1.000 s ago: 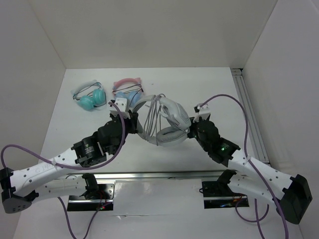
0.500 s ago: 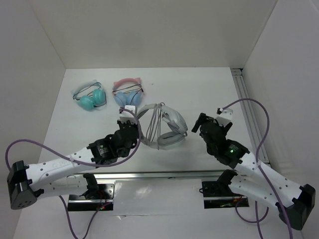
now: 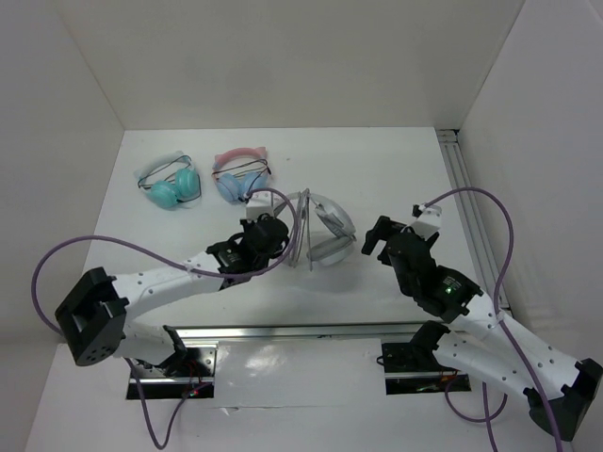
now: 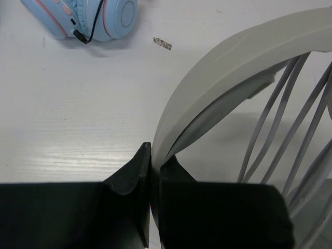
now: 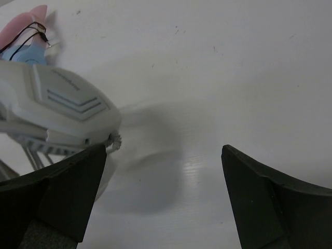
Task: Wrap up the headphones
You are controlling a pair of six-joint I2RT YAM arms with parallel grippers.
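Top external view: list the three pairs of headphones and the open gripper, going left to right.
teal headphones → pink-banded blue headphones → light-grey headphones → right gripper, jaws open and holding nothing

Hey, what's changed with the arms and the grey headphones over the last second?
The left gripper, still shut on the headband, has pushed right and swung the grey headphones more edge-on. The right gripper, open, has drawn back from the ear cup and stands apart. The teal headphones and the pink-banded blue headphones have not moved.
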